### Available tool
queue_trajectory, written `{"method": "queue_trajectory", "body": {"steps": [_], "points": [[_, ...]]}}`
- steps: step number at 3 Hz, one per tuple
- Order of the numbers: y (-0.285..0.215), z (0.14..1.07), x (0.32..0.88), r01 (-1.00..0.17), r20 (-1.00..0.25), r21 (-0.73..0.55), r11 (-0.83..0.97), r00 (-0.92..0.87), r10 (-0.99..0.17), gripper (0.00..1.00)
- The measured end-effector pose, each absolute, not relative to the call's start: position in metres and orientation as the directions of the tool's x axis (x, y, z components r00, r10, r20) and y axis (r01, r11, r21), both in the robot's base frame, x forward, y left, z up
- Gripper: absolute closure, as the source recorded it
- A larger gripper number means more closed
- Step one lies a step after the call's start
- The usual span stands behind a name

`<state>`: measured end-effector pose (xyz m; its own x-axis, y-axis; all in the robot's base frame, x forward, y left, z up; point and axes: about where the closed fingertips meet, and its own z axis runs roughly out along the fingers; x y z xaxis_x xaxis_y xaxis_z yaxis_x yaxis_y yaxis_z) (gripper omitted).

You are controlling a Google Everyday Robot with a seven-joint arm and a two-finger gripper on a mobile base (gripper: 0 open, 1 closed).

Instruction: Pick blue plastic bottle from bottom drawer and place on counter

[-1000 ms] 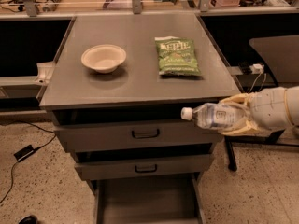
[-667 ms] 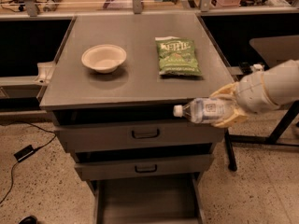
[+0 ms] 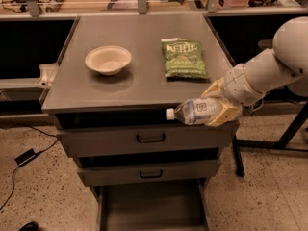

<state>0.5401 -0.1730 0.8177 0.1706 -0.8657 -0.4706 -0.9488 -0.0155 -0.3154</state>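
The blue plastic bottle (image 3: pixel 192 112) is carried on its side, out of the bottom drawer (image 3: pixel 151 208) and up at the height of the cabinet's front lip. It is pinched at its base end by the gripper (image 3: pixel 215 107), whose tan jaws are pressed against the bottle from above and below. Its white cap sticks out past the claw, pointing away from the wrist.

The bottle's long axis is seen to run nearly level and roughly along the front edge of the counter (image 3: pixel 139 78), not towards it. The bottle lies across the claw, at an angle to the single arm (image 3: pixel 269 69) that reaches in from the side.

The counter's surface lies beyond the claw and slightly above it. The nearest bare patch is just past the bottle. The chip bag (image 3: pixel 184 57) sits close behind the claw, and the bowl (image 3: pixel 108 59) is further off, past the cap end.

The open bottom drawer is well below the claw. The lift is judged done and the placing not yet made. A rise over the lip and a carry inward are judged needed, with the chip bag avoided.
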Motion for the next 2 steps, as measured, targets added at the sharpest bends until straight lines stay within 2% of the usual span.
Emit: {"method": "queue_trajectory", "body": {"steps": [1, 2], "points": [[-0.1334, 0.8322, 0.5575, -0.940, -0.476, -0.332, -0.074, 0.234, -0.848, 1.00], [-0.1333, 0.8322, 0.5575, -0.940, -0.476, -0.332, -0.074, 0.234, -0.848, 1.00]]}}
